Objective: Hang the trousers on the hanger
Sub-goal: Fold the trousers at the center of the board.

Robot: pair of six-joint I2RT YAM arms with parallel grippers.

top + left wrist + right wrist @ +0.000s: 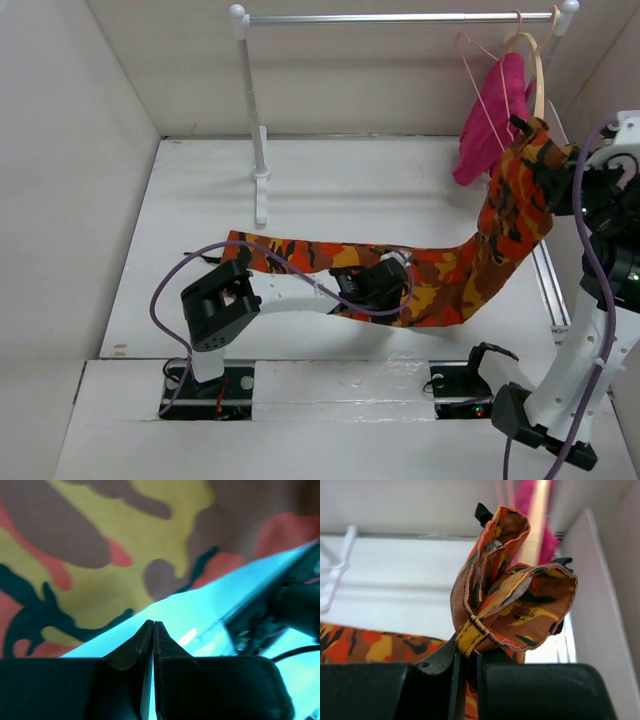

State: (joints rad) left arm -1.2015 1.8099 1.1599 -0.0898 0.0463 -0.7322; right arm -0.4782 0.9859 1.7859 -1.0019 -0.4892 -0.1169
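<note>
No legible text, labels, brands, numbers or signs anywhere in the three views.

The top view looks down from behind over the whole table [350,190]; both wrist views sit close to the trousers [450,280], shared by all.

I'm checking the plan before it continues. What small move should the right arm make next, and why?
Probably raise the right gripper a little further toward the hanger: its jaws pinch one end of the trousers close to it, not yet on it, while the rest trails on the table. The left gripper is shut, holding nothing.
</note>
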